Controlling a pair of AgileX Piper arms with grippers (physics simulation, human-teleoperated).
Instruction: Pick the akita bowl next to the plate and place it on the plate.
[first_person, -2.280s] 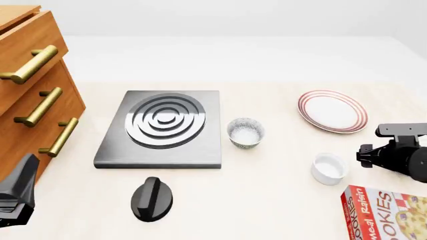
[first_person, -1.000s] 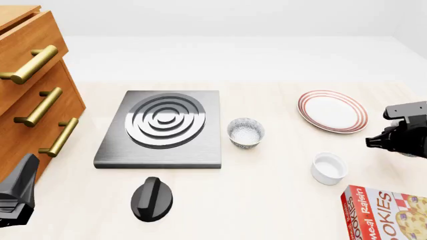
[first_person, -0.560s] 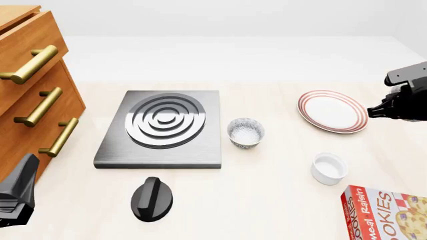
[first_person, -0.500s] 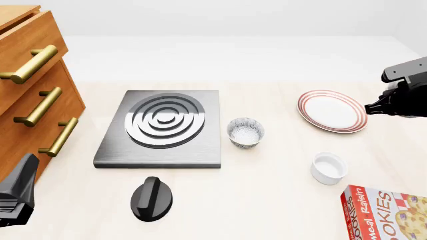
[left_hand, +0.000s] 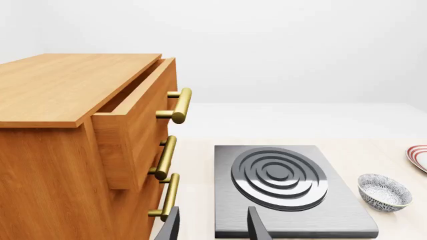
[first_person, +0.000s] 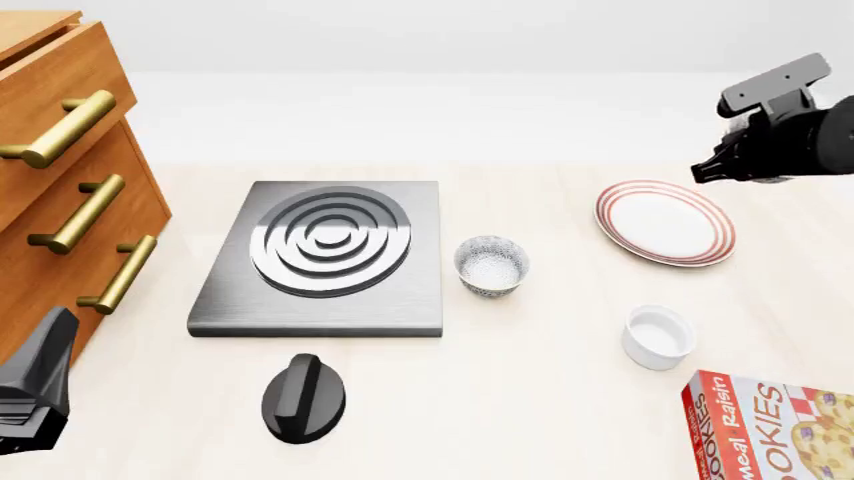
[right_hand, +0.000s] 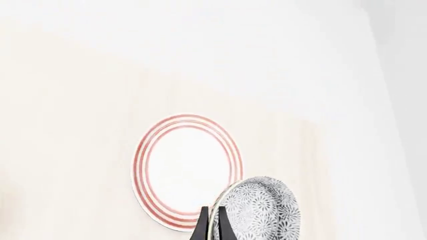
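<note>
In the right wrist view my right gripper (right_hand: 212, 222) is shut on the rim of the akita bowl (right_hand: 260, 210), dark speckled outside, held tilted on edge in the air over the plate (right_hand: 185, 170). From the front, that gripper (first_person: 707, 170) hovers high above the far right side of the red-ringed plate (first_person: 665, 222), and the arm hides the held bowl. A look-alike speckled bowl (first_person: 491, 265) stands on the table beside the stove plate. At the lower left my left gripper (first_person: 38, 385) is open and empty, its fingers (left_hand: 257, 227) apart.
A grey stove plate (first_person: 327, 255) with rings lies mid-table, a black knob (first_person: 304, 398) in front of it. A wooden drawer cabinet (first_person: 67, 190) with brass handles fills the left side. A white ramekin (first_person: 658, 337) and a cookie box (first_person: 781, 425) sit at the front right.
The right arm has risen from table height beside the ramekin and moved up and towards the far side, now hovering over the plate's far right. The left arm has not moved.
</note>
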